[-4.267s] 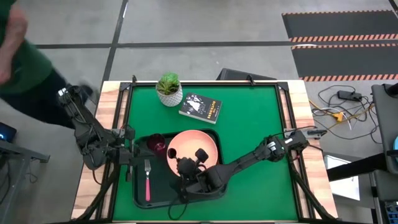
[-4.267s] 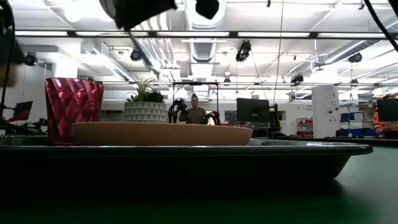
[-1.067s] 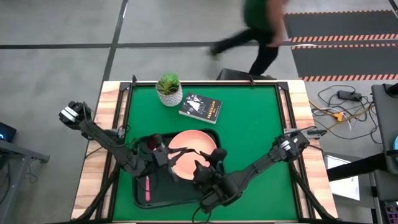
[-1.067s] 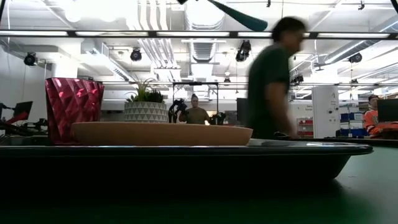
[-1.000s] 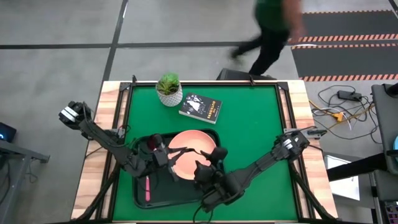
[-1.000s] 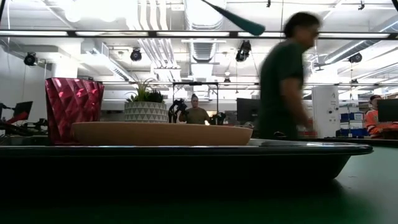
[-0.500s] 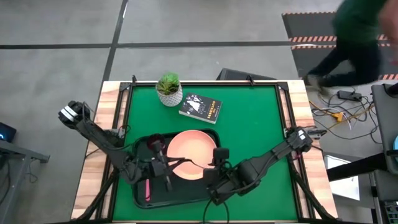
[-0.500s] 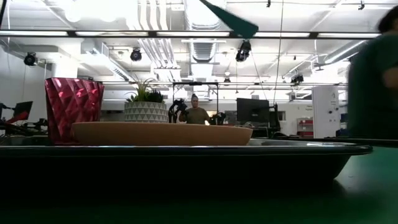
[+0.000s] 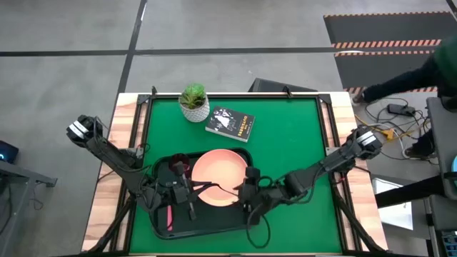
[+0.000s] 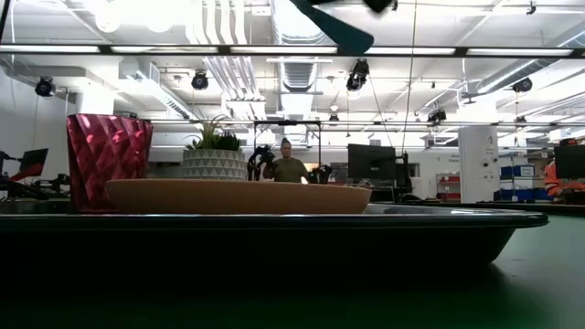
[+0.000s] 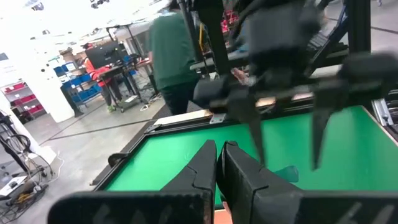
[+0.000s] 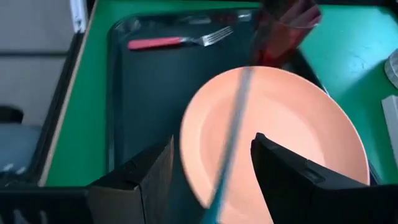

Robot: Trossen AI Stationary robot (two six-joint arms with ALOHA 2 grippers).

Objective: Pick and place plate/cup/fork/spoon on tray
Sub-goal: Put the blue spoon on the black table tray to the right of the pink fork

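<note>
One plate (image 9: 221,178), cup (image 9: 176,163) and fork (image 12: 180,40) on tray (image 9: 207,225); right hand (image 12: 212,142) apart, left hand (image 11: 221,149) together.

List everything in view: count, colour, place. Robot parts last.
tray: 1, black, near-left part of the table
plate: 1, salmon pink, on the tray
cup: 1, dark maroon, on the tray beside the plate
fork: 1, pink handle, on the tray's left side
spoon: 1, teal handle, blurred, over the plate between the right gripper's fingers
potted plant: 1, white pot, far-left on the table
book: 1, black, right of the plant
table: 1, green top
person: 1, floor, far right
left gripper: shut, over the tray
right gripper: open, over the plate
</note>
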